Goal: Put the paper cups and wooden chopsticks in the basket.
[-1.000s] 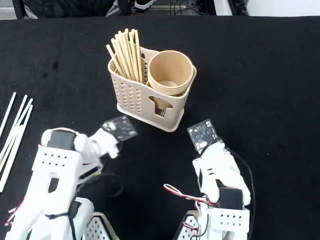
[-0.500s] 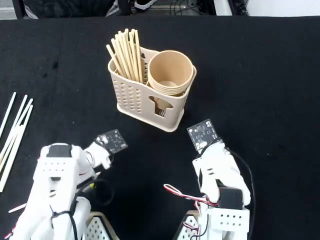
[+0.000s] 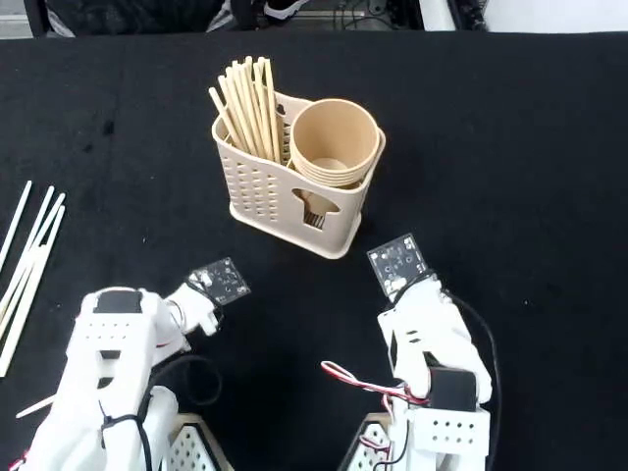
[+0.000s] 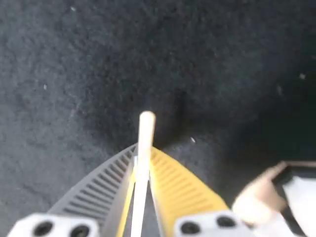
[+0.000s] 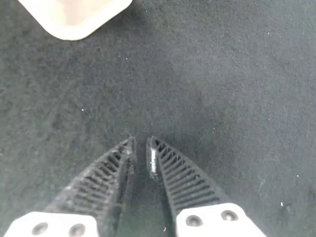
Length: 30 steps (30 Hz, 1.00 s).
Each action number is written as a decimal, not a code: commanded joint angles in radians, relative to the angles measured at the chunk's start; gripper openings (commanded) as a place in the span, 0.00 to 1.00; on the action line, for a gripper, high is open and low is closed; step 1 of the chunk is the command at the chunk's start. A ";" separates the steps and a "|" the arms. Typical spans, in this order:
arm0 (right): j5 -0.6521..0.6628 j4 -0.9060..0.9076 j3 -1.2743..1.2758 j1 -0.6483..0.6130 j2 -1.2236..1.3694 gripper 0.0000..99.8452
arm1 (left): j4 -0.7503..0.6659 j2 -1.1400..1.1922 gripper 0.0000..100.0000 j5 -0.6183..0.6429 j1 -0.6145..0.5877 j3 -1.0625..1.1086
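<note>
The cream basket [image 3: 276, 199] stands at the middle of the black table, with a bundle of wooden chopsticks [image 3: 249, 104] in one compartment and stacked paper cups [image 3: 334, 139] in the other. Several loose chopsticks [image 3: 29, 263] lie at the table's left edge. In the left wrist view my left gripper [image 4: 143, 154] is shut on a single chopstick [image 4: 146, 124], held just above the cloth. Its other end [image 3: 31, 405] pokes out beside the left arm [image 3: 116, 329]. My right gripper [image 5: 139, 145] rests near the basket's corner [image 5: 74, 19], fingers almost together with nothing between them.
The right arm [image 3: 432, 339] sits at the near edge, right of the left arm. Black cloth [image 3: 510, 147] covers the table around the basket. Cables and dark objects lie beyond the far edge.
The left arm has drawn back from the basket toward the near edge, and the held chopstick's rear end has come into sight at the lower left. The right arm has not moved.
</note>
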 commanded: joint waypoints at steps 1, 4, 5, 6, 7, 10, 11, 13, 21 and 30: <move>0.003 -0.017 -0.007 -0.008 -0.071 0.05 | 0.192 -0.009 0.03 -0.015 -0.002 -0.182; 0.003 -0.017 -0.007 -0.008 -0.071 0.05 | 0.328 -0.009 0.03 -0.009 -0.002 -0.318; 0.003 -0.017 -0.007 -0.008 -0.071 0.05 | 0.350 -0.009 0.03 -0.008 -0.004 -0.351; 0.003 -0.017 -0.007 -0.008 -0.071 0.05 | 0.362 -0.009 0.03 -0.008 -0.004 -0.371; 0.003 -0.017 -0.007 -0.008 -0.071 0.05 | 0.365 -0.009 0.03 -0.006 -0.004 -0.384; 0.003 -0.017 -0.007 -0.008 -0.071 0.05 | 0.350 -0.014 0.03 0.041 -0.004 -0.433; 0.003 -0.017 -0.007 -0.008 -0.071 0.05 | 0.338 -0.026 0.03 0.078 -0.004 -0.449; 0.003 -0.017 -0.007 -0.008 -0.071 0.05 | 0.311 -0.064 0.03 0.144 -0.002 -0.469; 0.003 -0.017 -0.007 -0.008 -0.071 0.05 | 0.302 -0.385 0.03 0.181 -0.004 -0.340; 0.003 -0.017 -0.007 -0.008 -0.071 0.05 | 0.293 -0.740 0.29 0.272 -0.005 -0.219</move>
